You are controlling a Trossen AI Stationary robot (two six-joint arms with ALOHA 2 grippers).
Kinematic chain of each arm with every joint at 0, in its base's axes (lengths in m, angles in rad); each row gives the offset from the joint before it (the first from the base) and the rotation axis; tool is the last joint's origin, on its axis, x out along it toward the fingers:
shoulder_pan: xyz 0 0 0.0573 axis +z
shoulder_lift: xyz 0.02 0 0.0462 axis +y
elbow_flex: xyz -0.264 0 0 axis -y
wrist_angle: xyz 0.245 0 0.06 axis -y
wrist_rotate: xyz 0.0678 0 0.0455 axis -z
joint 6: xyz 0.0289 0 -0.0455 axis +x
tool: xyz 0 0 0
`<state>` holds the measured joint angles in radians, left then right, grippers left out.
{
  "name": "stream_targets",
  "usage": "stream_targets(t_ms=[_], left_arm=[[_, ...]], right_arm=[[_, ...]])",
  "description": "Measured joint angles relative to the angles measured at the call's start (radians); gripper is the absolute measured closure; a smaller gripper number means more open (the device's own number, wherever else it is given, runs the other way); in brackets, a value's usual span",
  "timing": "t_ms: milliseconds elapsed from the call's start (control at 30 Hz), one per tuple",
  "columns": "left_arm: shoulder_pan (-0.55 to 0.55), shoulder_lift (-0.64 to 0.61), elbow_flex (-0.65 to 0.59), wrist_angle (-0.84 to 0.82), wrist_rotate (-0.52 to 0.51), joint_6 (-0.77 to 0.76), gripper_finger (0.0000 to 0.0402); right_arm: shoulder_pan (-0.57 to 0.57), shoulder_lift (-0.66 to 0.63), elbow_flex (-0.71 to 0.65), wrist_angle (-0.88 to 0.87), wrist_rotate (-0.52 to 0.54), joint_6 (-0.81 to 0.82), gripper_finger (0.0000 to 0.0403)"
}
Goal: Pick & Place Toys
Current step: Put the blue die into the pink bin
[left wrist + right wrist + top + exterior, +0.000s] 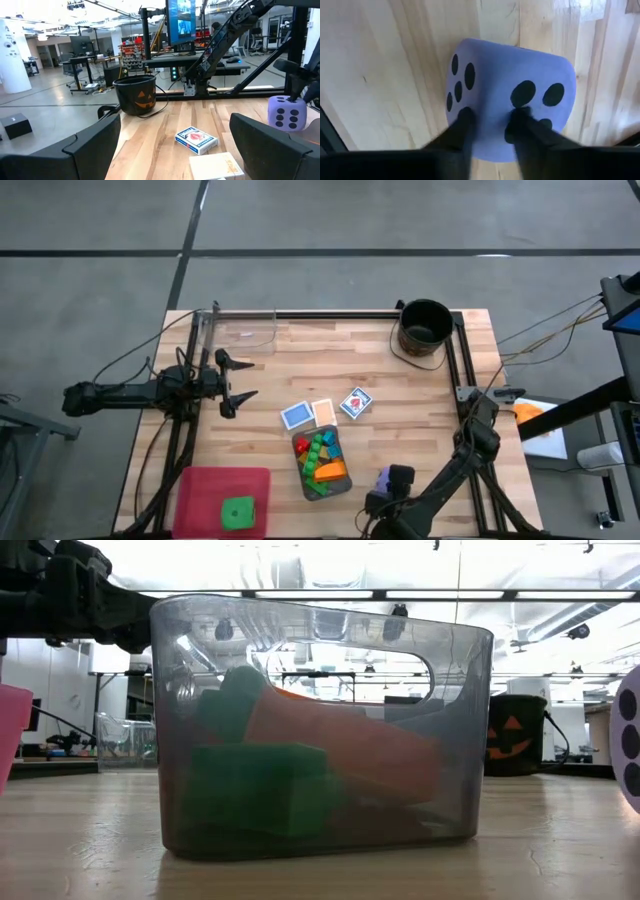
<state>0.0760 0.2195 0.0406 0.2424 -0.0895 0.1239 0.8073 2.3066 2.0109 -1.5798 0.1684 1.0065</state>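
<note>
Two dark fingers of the right gripper press into the top of the purple die, standing narrow with the soft face pinched between them; the die sits on the wooden table directly under the gripper. Just beside the gripper, toward the left arm, stands the grey tray, filled with green, orange, red and yellow blocks. Beyond the tray from the gripper lie three small card boxes, side by side on the wood. Far from this gripper, at the table's far edge, stands the black bucket. The left gripper hovers wide open over the table's left side, holding nothing. Near it, at the table's near corner, a green die rests in a red bin.
</note>
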Motion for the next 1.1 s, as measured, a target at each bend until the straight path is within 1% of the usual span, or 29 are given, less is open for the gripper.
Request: stream_targets(t_ms=[33, 67, 233, 367, 900, 1100], left_arm=[[0.000, 0.000, 0.000, 0.000, 0.000, 0.000, 0.0025], [0.000, 0.000, 0.000, 0.000, 0.000, 0.000, 0.0025], [0.000, 0.000, 0.000, 0.000, 0.000, 0.000, 0.0025], [0.000, 0.000, 0.000, 0.000, 0.000, 0.000, 0.0025], [0.000, 0.000, 0.000, -0.009, 0.000, -0.008, 0.0025], [0.000, 0.000, 0.000, -0.010, 0.002, -0.012, 0.0025]], right_arm=[[0.000, -0.001, -0.001, -0.002, -0.002, -0.012, 0.0342], [0.000, -0.002, -0.001, -0.002, -0.003, -0.023, 0.0359], [-0.001, -0.016, -0.005, 0.002, -0.004, -0.043, 0.0367], [-0.003, -0.045, -0.008, 0.012, 0.053, -0.042, 0.0384], [-0.006, -0.183, -0.006, 0.011, 0.260, 0.010, 0.0387], [-0.005, -0.230, -0.003, 0.019, 0.395, -0.008, 0.0387]])
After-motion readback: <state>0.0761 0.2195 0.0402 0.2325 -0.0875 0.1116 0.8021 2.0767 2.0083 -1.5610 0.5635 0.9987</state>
